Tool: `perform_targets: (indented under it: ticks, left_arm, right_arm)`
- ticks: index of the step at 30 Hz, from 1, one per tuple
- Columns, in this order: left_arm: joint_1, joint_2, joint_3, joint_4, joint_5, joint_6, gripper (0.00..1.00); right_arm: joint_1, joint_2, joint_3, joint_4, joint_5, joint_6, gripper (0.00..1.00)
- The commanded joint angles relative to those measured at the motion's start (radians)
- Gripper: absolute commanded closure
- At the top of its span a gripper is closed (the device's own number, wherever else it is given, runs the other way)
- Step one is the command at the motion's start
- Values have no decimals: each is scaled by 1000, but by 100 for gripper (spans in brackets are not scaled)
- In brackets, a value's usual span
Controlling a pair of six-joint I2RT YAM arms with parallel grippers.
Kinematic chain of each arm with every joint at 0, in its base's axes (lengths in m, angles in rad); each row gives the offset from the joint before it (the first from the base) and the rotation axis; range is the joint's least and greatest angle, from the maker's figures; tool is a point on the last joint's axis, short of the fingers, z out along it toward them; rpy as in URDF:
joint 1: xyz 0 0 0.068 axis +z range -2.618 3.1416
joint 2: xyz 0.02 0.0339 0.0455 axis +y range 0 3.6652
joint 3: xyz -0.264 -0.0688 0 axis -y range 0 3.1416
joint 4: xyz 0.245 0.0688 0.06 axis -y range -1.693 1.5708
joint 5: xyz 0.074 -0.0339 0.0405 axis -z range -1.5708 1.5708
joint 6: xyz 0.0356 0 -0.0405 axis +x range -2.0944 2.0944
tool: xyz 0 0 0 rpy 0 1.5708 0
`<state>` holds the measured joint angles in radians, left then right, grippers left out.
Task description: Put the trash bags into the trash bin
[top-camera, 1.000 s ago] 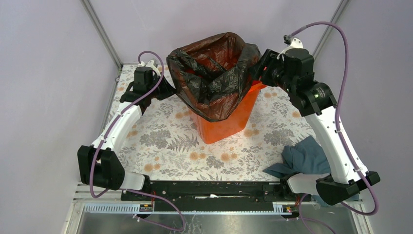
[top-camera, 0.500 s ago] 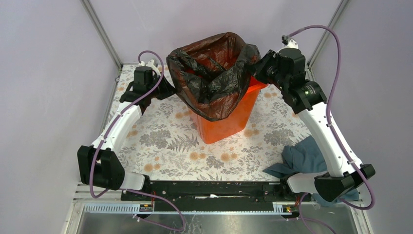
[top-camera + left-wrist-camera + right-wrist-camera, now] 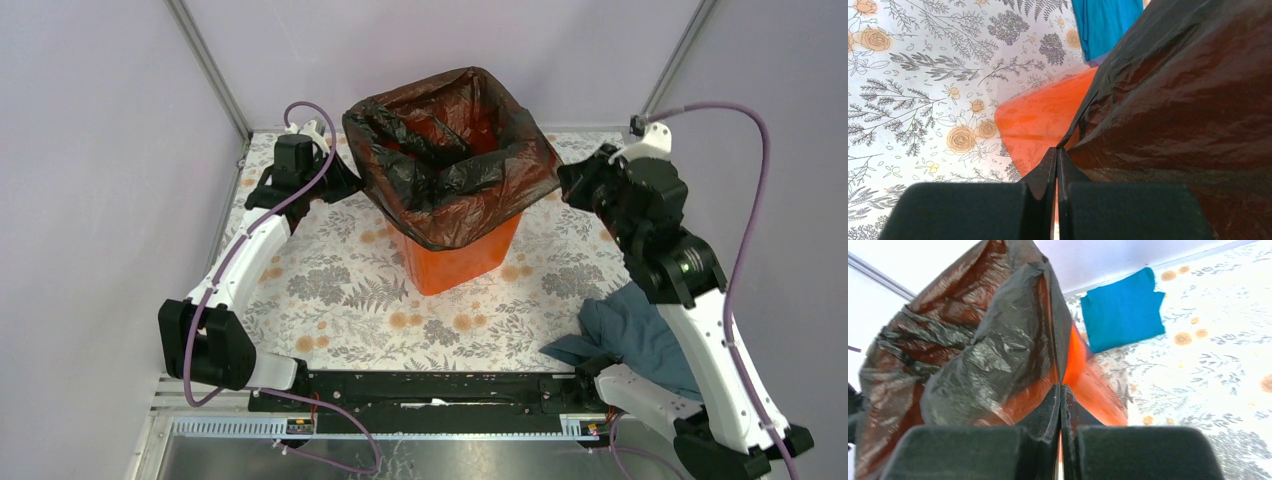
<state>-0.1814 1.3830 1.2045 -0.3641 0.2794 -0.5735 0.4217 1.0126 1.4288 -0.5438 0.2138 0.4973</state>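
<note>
The orange trash bin (image 3: 455, 258) stands in the middle of the table. The black trash bag (image 3: 450, 165) lines its mouth, its film folded out over the rim on all sides. At the bag's left edge my left gripper (image 3: 347, 183) is shut on the film. In the left wrist view the pinched fold runs straight from the gripper (image 3: 1056, 151) up into the trash bag (image 3: 1188, 100), with the trash bin (image 3: 1040, 115) behind. My right gripper (image 3: 566, 187) is shut on the bag's right edge. Its wrist view shows the gripper (image 3: 1061, 389) pinching a taut fold of the trash bag (image 3: 998, 345) beside the trash bin (image 3: 1095, 387).
A grey-blue cloth (image 3: 632, 325) lies at the front right, beside the right arm's base. A bright blue cloth (image 3: 1123, 310) lies on the flowered table cover (image 3: 340, 290) beyond the bin, also seen in the left wrist view as the blue cloth (image 3: 1108, 22). Frame posts and walls close in the back.
My right gripper closed on the bag's right edge and moved right and nearer, stretching the film out over the bin's rim. The left arm stayed put.
</note>
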Motion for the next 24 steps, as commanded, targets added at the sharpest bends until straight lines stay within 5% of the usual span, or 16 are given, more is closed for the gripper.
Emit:
perform_targets:
  ticks: [1,14,24]
  left_arm:
    - [7,-36,56,33,23,2,100]
    - [7,-42,34,19,20,2,100]
    - [6,-45,-95,63,-20,-1,100]
  right_arm:
    - [0,-67,-122,45,95,-91,100]
    - [0,-66,-405,224,158,-124,100]
    - [-1,-79,-585,419,-76,-117,100]
